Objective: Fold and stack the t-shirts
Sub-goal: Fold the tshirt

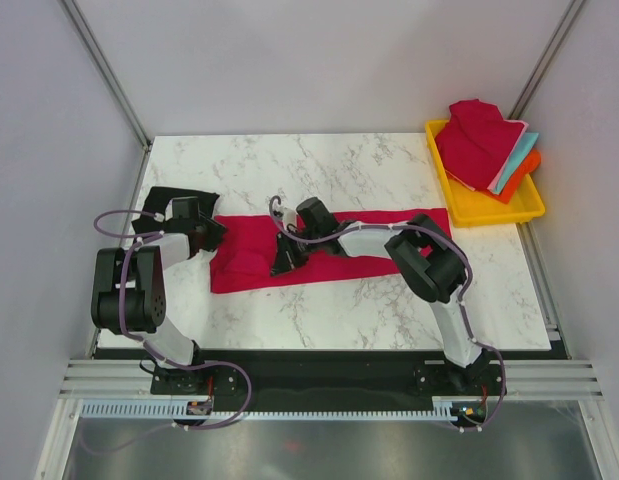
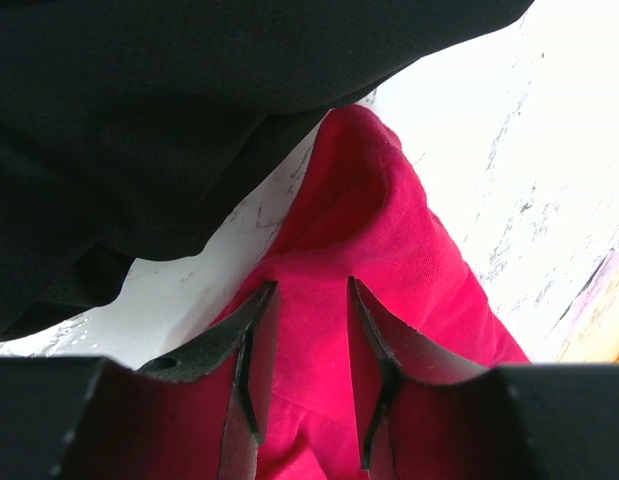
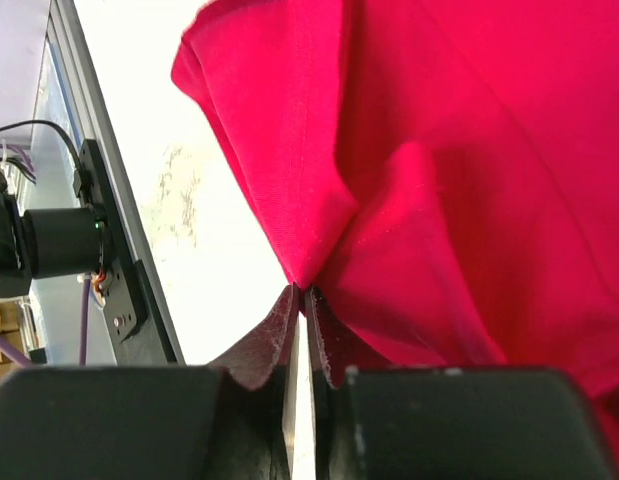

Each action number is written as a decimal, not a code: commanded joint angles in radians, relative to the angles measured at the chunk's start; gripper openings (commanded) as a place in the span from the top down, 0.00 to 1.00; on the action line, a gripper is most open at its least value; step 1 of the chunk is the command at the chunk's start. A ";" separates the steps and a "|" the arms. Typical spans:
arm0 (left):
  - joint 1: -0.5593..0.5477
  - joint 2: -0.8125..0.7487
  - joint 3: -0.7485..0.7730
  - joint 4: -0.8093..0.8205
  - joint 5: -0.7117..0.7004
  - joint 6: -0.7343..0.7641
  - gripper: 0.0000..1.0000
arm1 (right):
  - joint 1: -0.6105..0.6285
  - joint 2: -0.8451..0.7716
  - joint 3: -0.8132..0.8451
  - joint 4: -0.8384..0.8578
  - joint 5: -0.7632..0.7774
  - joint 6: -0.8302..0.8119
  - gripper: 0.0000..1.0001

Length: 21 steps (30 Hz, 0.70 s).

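A crimson t-shirt [image 1: 247, 262] lies folded in a long strip across the middle of the marble table. My right gripper [image 1: 285, 265] is shut on a pinched fold of it near its front edge; the right wrist view shows the jaws [image 3: 302, 290] closed on the red cloth [image 3: 469, 150]. My left gripper [image 1: 211, 238] is at the strip's left end, partly shut, its fingers astride the red cloth [image 2: 389, 230] in the left wrist view [image 2: 311, 285]. A black t-shirt [image 1: 164, 197] lies crumpled at the far left, right beside it [image 2: 139, 120].
A yellow tray [image 1: 489, 213] stands at the back right with a red shirt [image 1: 474, 140], a teal one [image 1: 519, 160] and an orange one [image 1: 524, 180] piled in it. The table's front rail and an arm base [image 3: 49, 240] lie well clear of the right gripper.
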 commanded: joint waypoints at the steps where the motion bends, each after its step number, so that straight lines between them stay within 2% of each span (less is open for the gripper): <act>1: 0.006 -0.008 0.018 -0.034 -0.051 0.004 0.59 | 0.010 -0.086 -0.090 0.098 -0.027 0.022 0.89; 8: 0.006 -0.010 0.018 -0.034 -0.053 0.006 0.59 | 0.017 -0.164 -0.208 0.099 0.013 0.033 0.90; 10: 0.006 -0.011 0.020 -0.034 -0.051 0.007 0.59 | 0.021 -0.178 -0.243 0.095 0.012 0.033 0.80; 11: 0.006 -0.010 0.020 -0.034 -0.053 0.007 0.59 | 0.026 -0.195 -0.251 0.095 0.012 0.031 0.60; 12: 0.008 -0.011 0.021 -0.034 -0.053 0.009 0.59 | 0.027 -0.204 -0.260 0.095 0.013 0.030 0.54; 14: 0.006 -0.014 0.020 -0.034 -0.054 0.009 0.59 | 0.032 -0.235 -0.273 0.095 0.027 0.019 0.46; 21: 0.006 -0.017 0.021 -0.034 -0.044 0.012 0.59 | 0.026 -0.235 -0.149 0.060 0.133 0.025 0.35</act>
